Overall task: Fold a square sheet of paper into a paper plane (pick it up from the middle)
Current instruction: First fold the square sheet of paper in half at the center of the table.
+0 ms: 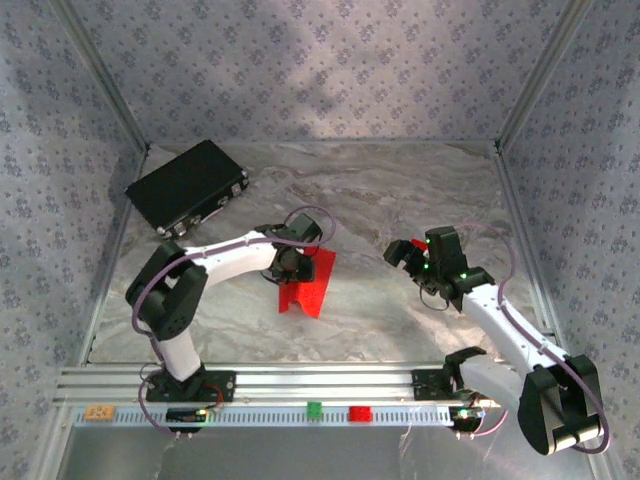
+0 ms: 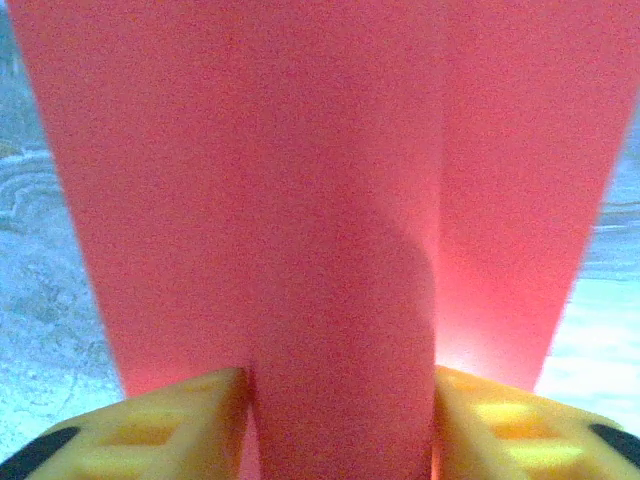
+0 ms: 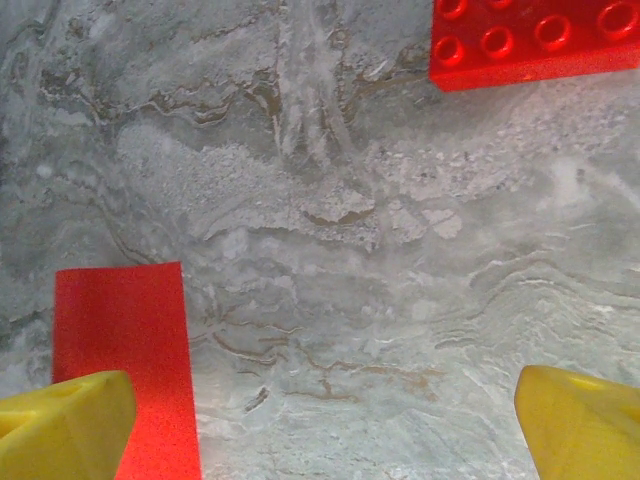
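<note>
Left of table centre, under the left gripper (image 1: pixel 288 262), the paper (image 1: pixel 312 285) stands partly lifted off the table (image 1: pixel 400 190). In the left wrist view, the gripper's fingers (image 2: pixel 170 425) press both sides of a raised ridge, which does not yet amount to a grasp on the paper. The right gripper (image 1: pixel 412 256) hangs released, well apart, holding nothing.

Risk: an off-centre pinch would probably set a skewed crease. A loose pinch on thin stock could let the sheet slip during lifting.

The paper is bright red, plain and buckled into a tent.
</note>
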`<act>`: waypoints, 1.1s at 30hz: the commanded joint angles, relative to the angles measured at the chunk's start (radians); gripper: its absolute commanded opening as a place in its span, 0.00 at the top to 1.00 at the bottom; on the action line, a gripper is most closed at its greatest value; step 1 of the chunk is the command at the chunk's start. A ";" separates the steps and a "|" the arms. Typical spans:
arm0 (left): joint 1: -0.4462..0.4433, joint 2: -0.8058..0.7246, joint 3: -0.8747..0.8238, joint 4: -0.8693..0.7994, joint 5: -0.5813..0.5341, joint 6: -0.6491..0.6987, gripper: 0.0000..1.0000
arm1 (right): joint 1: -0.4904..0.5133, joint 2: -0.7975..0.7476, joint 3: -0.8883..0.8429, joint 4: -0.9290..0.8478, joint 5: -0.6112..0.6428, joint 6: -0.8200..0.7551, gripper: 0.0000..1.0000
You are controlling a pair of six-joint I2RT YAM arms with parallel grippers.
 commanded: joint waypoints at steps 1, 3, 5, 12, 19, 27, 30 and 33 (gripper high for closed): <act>-0.007 -0.063 -0.020 0.072 0.017 -0.009 0.59 | -0.004 -0.014 0.035 -0.045 0.044 0.023 0.01; -0.005 -0.092 -0.037 0.102 0.030 -0.018 0.60 | -0.005 -0.019 0.040 -0.055 0.059 0.029 0.01; -0.001 -0.116 -0.050 0.135 0.062 -0.028 0.60 | -0.007 -0.028 0.043 -0.062 0.069 0.030 0.01; 0.053 -0.195 -0.177 0.482 0.326 -0.177 0.59 | -0.012 -0.092 0.027 -0.027 0.082 0.034 0.01; 0.081 -0.139 -0.302 0.864 0.488 -0.385 0.58 | -0.013 -0.153 -0.051 0.119 0.025 0.036 0.01; 0.056 -0.007 -0.361 1.116 0.508 -0.522 0.58 | -0.013 -0.123 -0.082 0.155 -0.023 0.005 0.06; 0.046 0.039 -0.361 1.167 0.511 -0.554 0.58 | -0.018 -0.061 -0.078 0.171 -0.084 -0.010 0.08; 0.040 0.068 -0.362 1.191 0.514 -0.570 0.59 | -0.013 -0.022 -0.066 0.203 -0.131 -0.005 0.08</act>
